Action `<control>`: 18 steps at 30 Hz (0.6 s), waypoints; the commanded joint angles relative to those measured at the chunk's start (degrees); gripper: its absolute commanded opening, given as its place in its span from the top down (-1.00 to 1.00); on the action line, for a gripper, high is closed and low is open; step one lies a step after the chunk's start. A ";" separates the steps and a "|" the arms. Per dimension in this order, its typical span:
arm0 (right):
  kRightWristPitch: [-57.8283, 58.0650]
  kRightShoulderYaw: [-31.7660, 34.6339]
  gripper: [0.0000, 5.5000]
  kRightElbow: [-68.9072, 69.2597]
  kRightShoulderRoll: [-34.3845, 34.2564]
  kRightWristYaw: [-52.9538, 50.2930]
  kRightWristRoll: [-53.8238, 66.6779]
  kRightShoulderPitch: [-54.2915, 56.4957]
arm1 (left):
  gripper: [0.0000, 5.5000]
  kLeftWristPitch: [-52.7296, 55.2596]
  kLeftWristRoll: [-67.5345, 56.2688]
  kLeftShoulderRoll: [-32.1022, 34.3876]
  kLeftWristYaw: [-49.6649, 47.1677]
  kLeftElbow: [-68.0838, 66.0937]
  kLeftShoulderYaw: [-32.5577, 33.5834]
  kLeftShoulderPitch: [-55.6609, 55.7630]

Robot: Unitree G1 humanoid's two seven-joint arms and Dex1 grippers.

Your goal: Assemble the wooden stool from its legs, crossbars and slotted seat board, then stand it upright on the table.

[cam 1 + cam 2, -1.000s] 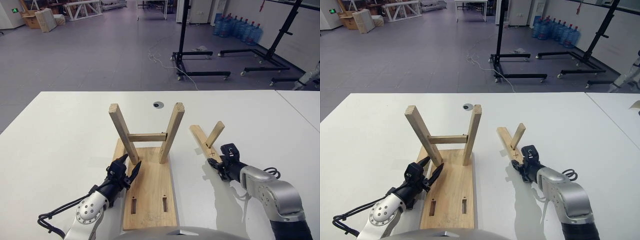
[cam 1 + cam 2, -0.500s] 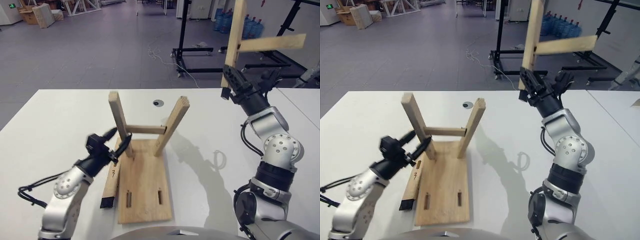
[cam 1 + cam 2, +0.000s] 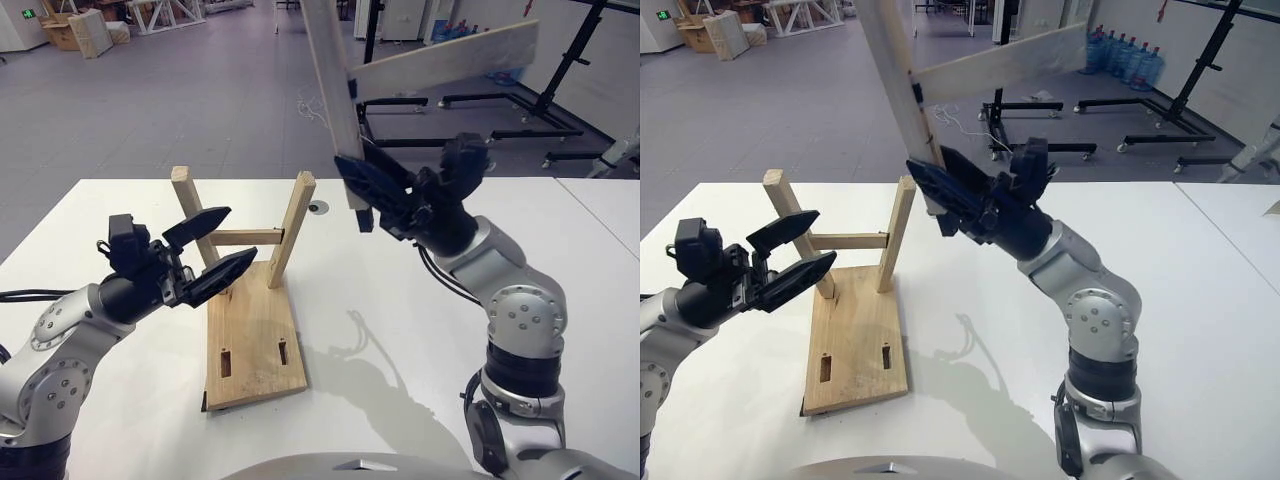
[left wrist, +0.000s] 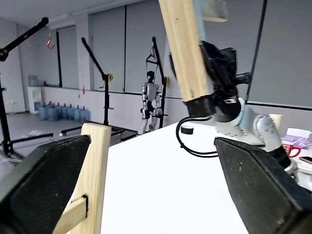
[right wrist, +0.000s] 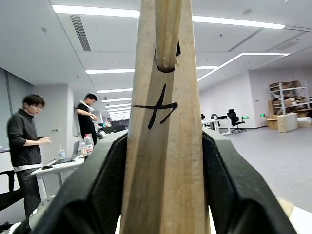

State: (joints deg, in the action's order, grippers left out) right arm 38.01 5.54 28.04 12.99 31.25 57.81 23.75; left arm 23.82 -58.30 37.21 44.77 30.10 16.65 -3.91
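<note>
1. The left arm [image 3: 62, 335] is built of rounded silver-grey shells that bulge at each joint, with a black wrist section ahead of them.
2. A boxy black module [image 3: 123, 238] sits on top of that wrist, and a thin black cable [image 3: 22, 295] trails from the arm.
3. Its jaws are two flat black blades that taper to points. Their pads [image 4: 256, 192] have a fine grainy texture.
4. The right arm [image 3: 520, 318] has the same silver-grey shells, with a black ring [image 3: 520, 372] between two of its segments.
5. Black wires [image 3: 450, 285] loop along its forearm behind a black wrist.
6. Its jaws are black too, with flat, grainy inner faces [image 5: 97, 195].
</note>
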 commanded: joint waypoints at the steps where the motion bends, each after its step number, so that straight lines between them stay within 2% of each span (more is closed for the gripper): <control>1: -2.02 -6.38 0.25 1.63 2.14 7.20 -3.78 -4.07 | -0.68 2.34 -4.85 1.10 -0.50 0.61 3.90 0.65; 7: -3.44 -11.26 0.25 -3.81 4.04 17.80 -5.81 -4.09 | -0.68 7.98 -17.76 2.75 1.09 2.75 4.70 3.79; 14: -5.72 -15.92 0.25 -8.19 2.83 24.16 -9.51 -1.41 | -0.68 12.72 -21.06 3.76 0.94 3.20 1.89 5.93; 18: -6.03 -17.90 0.25 -8.98 2.21 26.16 -10.89 -1.22 | -0.68 12.03 -18.40 2.15 -0.30 3.30 -0.11 7.43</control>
State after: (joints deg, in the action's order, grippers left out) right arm 32.80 -11.82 19.35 15.37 56.66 47.68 21.15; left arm 36.00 -78.17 39.62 44.86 32.92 17.52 2.27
